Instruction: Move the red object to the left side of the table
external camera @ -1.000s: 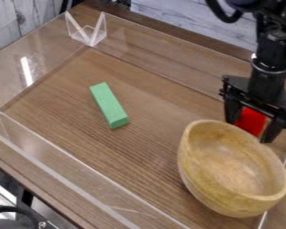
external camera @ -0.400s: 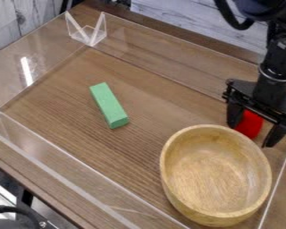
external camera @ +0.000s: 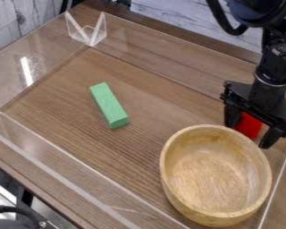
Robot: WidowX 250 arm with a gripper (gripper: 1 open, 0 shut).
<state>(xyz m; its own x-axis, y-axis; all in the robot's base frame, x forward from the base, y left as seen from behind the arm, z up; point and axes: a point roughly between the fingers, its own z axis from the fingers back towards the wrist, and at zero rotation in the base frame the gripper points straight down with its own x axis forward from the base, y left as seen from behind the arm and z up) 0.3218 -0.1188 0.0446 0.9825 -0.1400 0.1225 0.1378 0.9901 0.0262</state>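
Observation:
The red object (external camera: pixel 248 119) is a small bright-red piece at the far right of the table (external camera: pixel 170 89), just behind the wooden bowl's rim. My gripper (external camera: pixel 253 126) points down over it with its black fingers (external camera: pixel 231 111) standing wide on either side, so the red piece sits in the gap between them. The jaws look open rather than pressed onto it. Only the front face of the red object shows; the rest is hidden by the gripper body.
A round light wooden bowl (external camera: pixel 217 175) fills the near right corner, close under the gripper. A green rectangular block (external camera: pixel 108 105) lies left of centre. Low clear acrylic walls (external camera: pixel 38 55) edge the tabletop, with a clear bracket (external camera: pixel 86 30) at the back left.
The wooden bowl has slid toward the front and a little left, away from the gripper. The gripper has stayed over the red object with its jaws just as wide.

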